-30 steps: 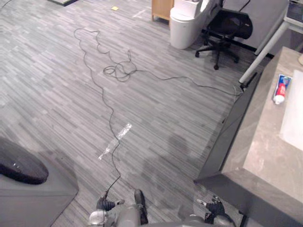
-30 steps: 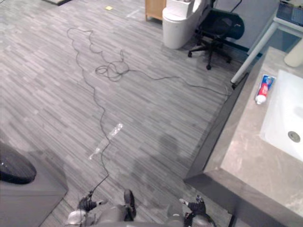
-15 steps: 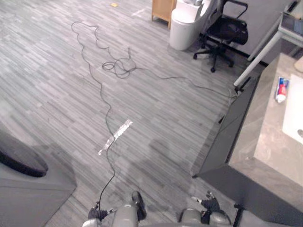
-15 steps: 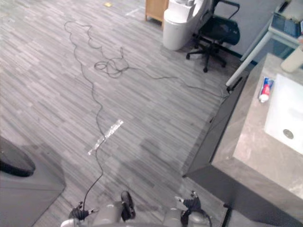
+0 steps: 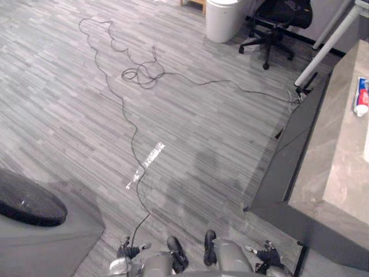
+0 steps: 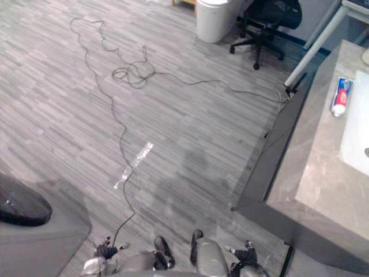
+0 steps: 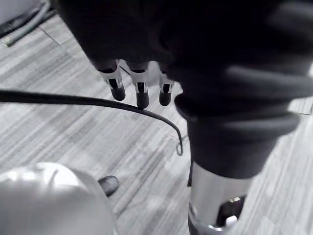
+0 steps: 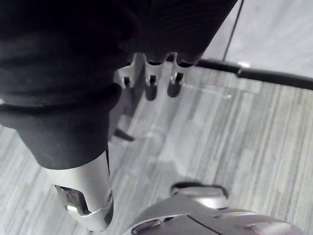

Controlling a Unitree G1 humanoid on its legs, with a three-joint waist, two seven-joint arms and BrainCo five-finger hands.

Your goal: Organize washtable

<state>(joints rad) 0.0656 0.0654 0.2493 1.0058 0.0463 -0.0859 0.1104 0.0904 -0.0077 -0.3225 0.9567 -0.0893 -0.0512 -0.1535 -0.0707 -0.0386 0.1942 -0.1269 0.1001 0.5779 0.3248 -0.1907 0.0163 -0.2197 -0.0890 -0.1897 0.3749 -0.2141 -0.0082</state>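
Left robot hand (image 7: pixel 141 91): hangs low at the robot's side, fingers straight and loosely spread, pointing at the floor (image 5: pixel 69 104), holding nothing.
Right robot hand (image 8: pixel 151 83): also hangs low, on the side nearer the surface (image 6: pixel 311 173), fingers straight and relaxed, empty, touching nothing.
Floor: grey planks under both hands, and a pale strip of tape (image 5: pixel 145 165) lies on it a little way ahead.
Surface: grey stone-look washtable top at the robot's right, with its near corner just ahead of the right robot hand and higher than it.
Toothpaste tube (image 6: pixel 340 95): lies flat towards the far end of the surface, just beside the white sink basin (image 6: pixel 357 144) and well apart from both hands.
Farther out: a white toilet (image 5: pixel 222 20) and a black office chair (image 5: pixel 282 17) stand across the floor.
Progress: by my reading, not begun. Neither hand carries anything, the tube lies loose, and the head looks mostly at the floor.
Left to do: likely turn to the surface, reach the tube and put it in its place. Where that place is, I cannot tell.
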